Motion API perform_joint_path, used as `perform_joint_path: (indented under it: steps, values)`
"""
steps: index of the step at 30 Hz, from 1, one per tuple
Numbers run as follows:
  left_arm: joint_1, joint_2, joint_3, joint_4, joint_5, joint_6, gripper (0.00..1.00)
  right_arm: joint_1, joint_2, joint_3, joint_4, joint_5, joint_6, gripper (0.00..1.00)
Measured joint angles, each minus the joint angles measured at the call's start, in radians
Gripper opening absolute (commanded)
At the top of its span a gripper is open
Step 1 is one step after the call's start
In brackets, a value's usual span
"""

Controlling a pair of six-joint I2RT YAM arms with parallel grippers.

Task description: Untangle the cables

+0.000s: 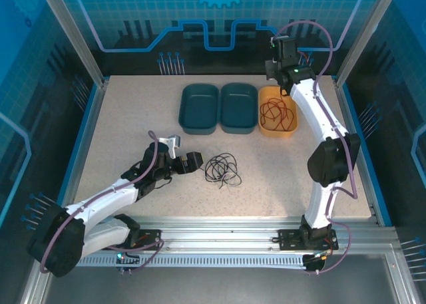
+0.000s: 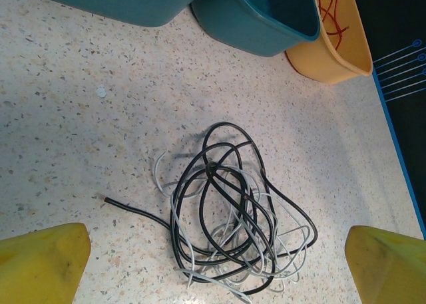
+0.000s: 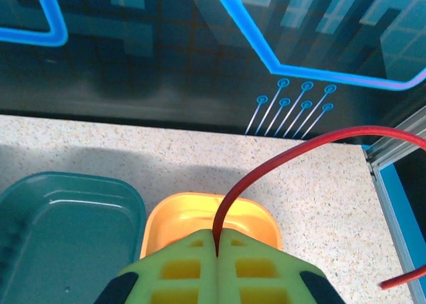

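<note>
Separation in hand: pinches red cable in clenched right tool above orange bin, apparently parking it apart; holds left tool released just short of black cable and white cable tangled on surface.

Three bins on a speckled table.
In the upper middle of the top view, a teal bin, a second teal bin and a yellow bin stand side by side in a close row. Behind them, across the top of the frame, rises a dark wall with blue circuit lines. A metal rail runs along the lower edge.
</note>
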Motion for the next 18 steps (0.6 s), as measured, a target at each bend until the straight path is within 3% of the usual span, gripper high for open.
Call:
perform_joint_path:
  steps: [18]
  values:
    - [-0.004, 0.002, 0.003, -0.015, -0.001, 0.022, 0.99, -0.01, 0.004, -0.252, 0.014, -0.224, 0.107, 0.0]
